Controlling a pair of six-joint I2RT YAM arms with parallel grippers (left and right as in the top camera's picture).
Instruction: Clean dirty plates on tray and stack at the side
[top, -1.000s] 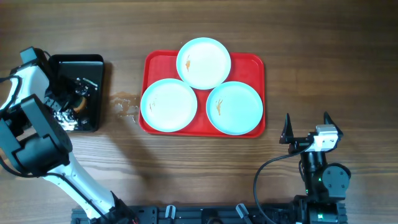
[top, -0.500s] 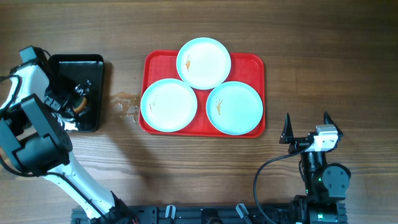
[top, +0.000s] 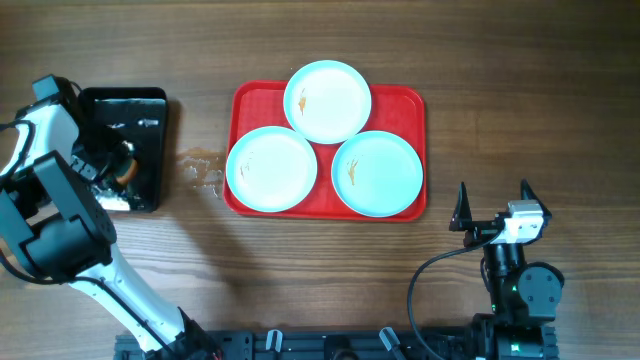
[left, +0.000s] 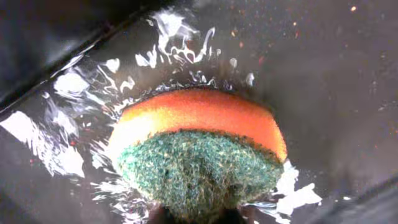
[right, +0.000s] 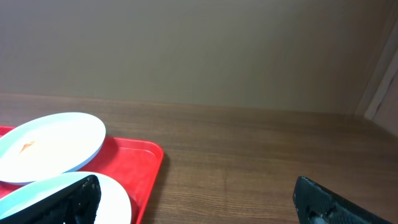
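Three pale-blue plates lie on the red tray (top: 400, 100): one at the back (top: 327, 101), one front left (top: 271, 168), one front right (top: 376, 173). The back and right plates have small orange smears. My left gripper (top: 112, 170) is over the black tray (top: 150, 105) and is shut on an orange and green sponge (left: 196, 143) in shallow water. My right gripper (top: 492, 208) is open and empty, right of the red tray's front corner. The right wrist view shows the tray's corner (right: 146, 163) and two plates (right: 53, 144).
A small wet patch (top: 200, 170) lies on the wooden table between the black tray and the red tray. The left arm's body (top: 55, 215) stands at the left edge.
My left gripper with the sponge has shifted slightly toward the front of the black tray. The right arm and the plates have not moved.
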